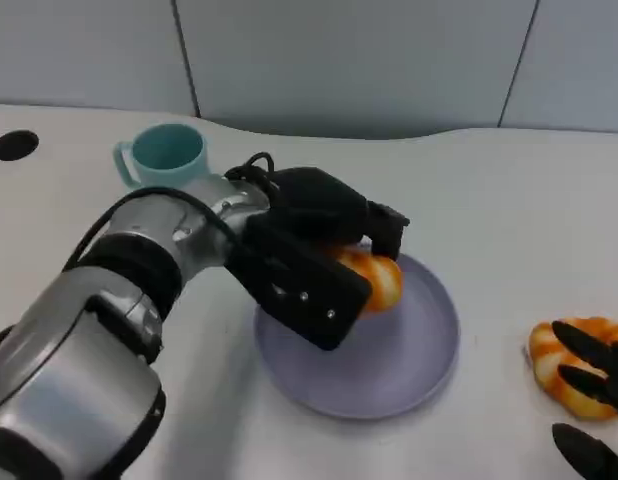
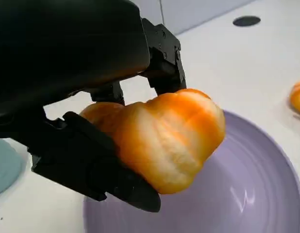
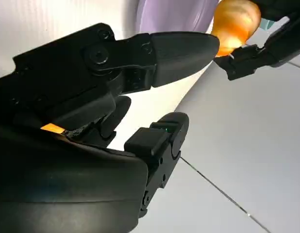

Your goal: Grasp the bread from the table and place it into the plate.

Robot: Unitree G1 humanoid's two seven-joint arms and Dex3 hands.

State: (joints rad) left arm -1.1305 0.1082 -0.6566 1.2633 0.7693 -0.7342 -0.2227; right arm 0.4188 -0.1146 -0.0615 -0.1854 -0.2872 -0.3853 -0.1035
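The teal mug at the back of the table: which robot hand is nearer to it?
Left. The left robot hand holds a bread over the plate, just right of the teal mug. The right robot hand sits at the table's far right, by a second bread.

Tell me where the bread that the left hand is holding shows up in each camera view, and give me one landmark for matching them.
Head view: held bread at picture centre, over the purple plate.
Left wrist view: centre, between the left hand's fingers.
Right wrist view: upper right corner, beside the plate.
Shared landmark: the purple plate.
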